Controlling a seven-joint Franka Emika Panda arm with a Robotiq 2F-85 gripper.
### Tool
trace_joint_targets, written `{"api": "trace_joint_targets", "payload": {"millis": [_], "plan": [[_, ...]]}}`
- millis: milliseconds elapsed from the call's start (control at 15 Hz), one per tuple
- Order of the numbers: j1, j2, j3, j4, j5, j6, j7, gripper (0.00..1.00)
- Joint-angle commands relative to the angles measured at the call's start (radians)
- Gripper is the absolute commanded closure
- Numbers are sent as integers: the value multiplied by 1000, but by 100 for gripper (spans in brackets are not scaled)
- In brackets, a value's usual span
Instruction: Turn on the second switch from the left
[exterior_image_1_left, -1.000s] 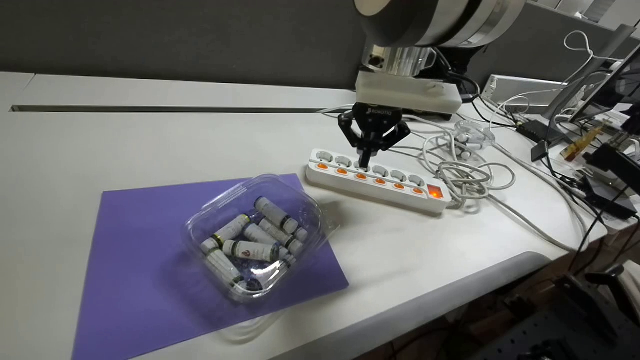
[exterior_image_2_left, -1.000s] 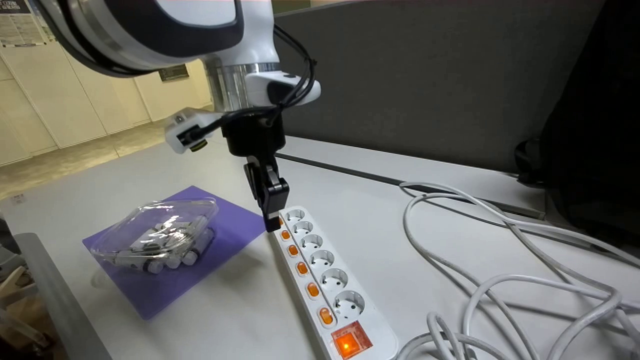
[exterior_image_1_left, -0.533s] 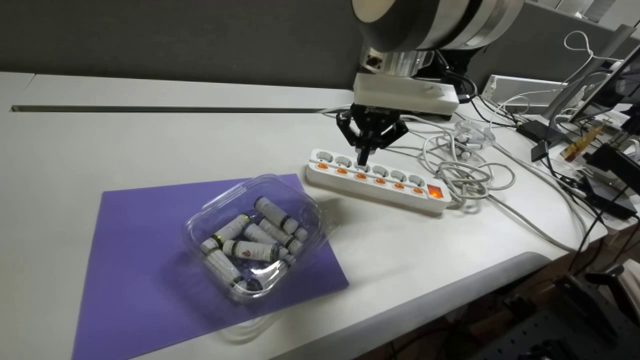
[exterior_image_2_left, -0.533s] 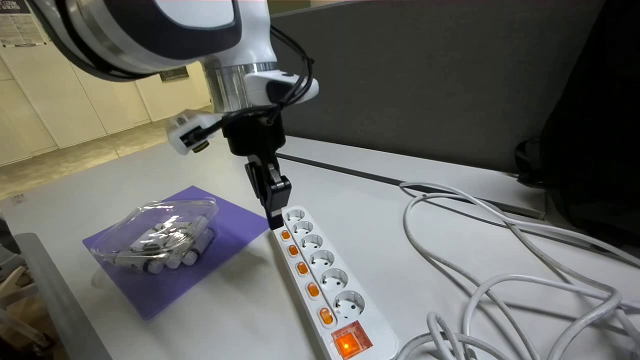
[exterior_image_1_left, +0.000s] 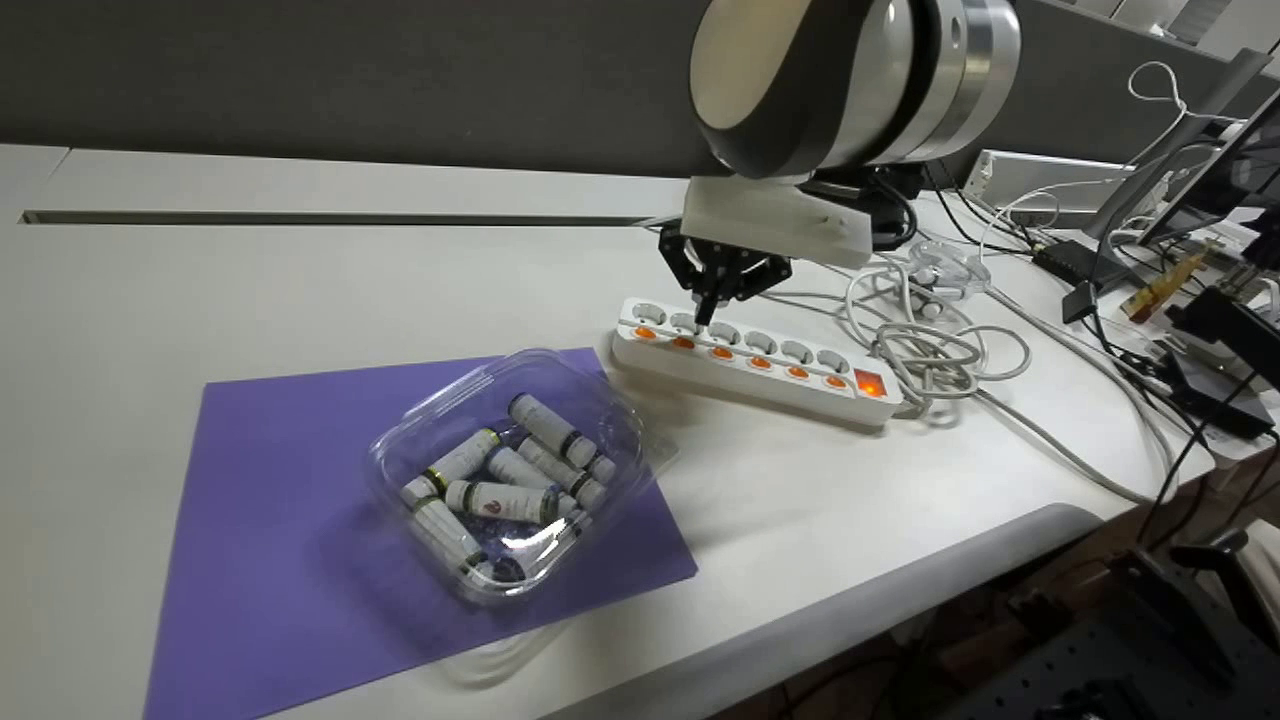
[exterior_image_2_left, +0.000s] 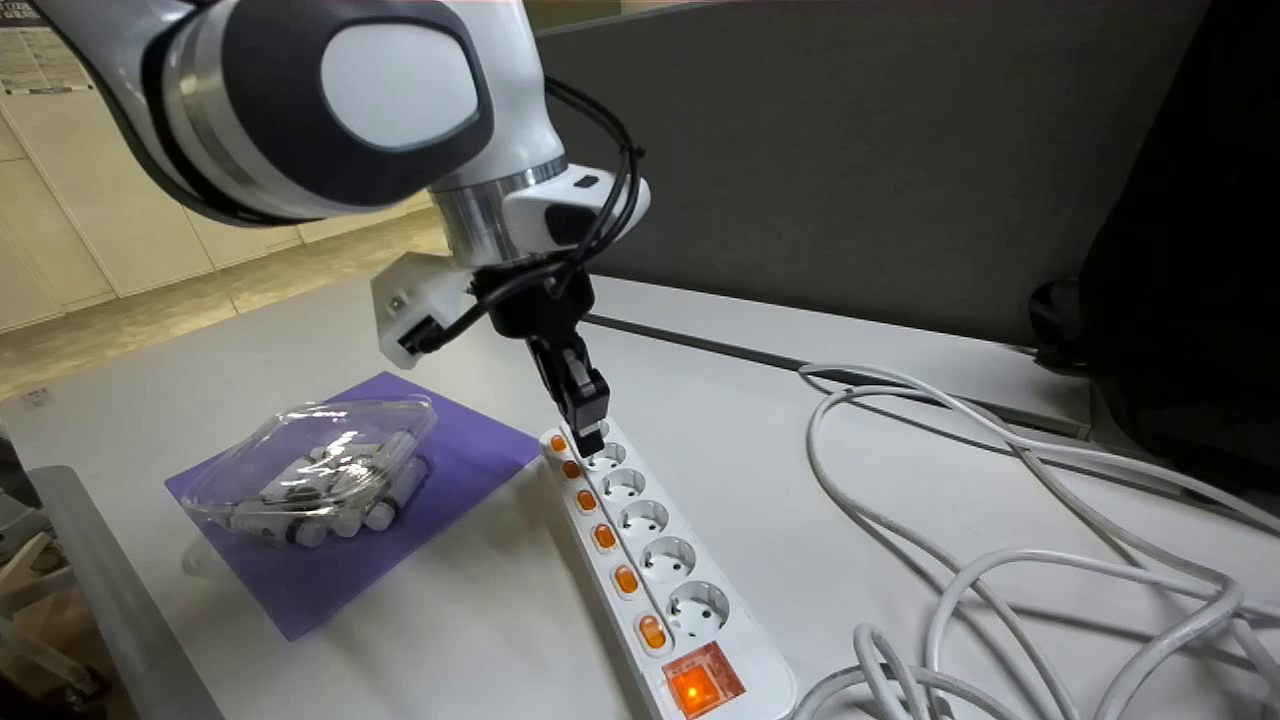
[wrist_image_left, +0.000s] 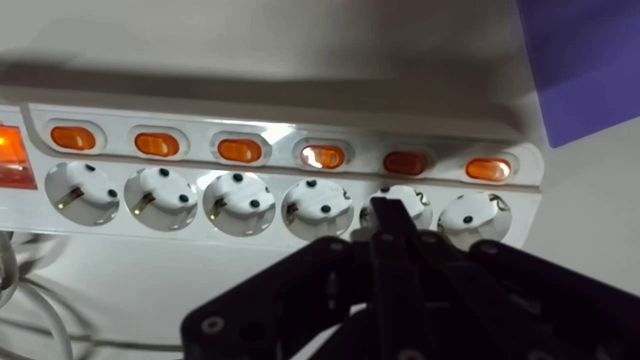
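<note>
The long white power strip lies on the table with a row of small orange rocker switches. The second switch from the left is beside the purple sheet's end of the strip. It shows second from the far end in an exterior view and second from the right, dark in shadow, in the wrist view. My gripper is shut and empty, fingertips pointing down over the sockets. In the wrist view its tips cover part of the socket beside that switch, apart from the switch. The gripper also shows in an exterior view.
A larger lit red switch is at the strip's other end. White cables lie coiled beyond it. A clear plastic box of small vials stands on a purple sheet. A dark partition stands behind the table.
The arm has come lower and tilted. The gripper tips have shifted toward the purple sheet's end and back over the sockets; the end switch, hidden half a second ago in an exterior view, shows again.
</note>
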Motion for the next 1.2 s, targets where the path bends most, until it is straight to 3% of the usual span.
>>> {"api": "trace_joint_targets", "payload": {"millis": [0, 333, 400, 667, 1133], "plan": [[38, 14, -21, -16, 49, 39, 19, 100], [48, 8, -9, -40, 112, 97, -6, 100], [26, 6, 20, -41, 137, 101, -33, 100], [-23, 12, 85, -30, 231, 58, -86, 100], [-55, 10, 113, -27, 301, 30, -108, 100]]}}
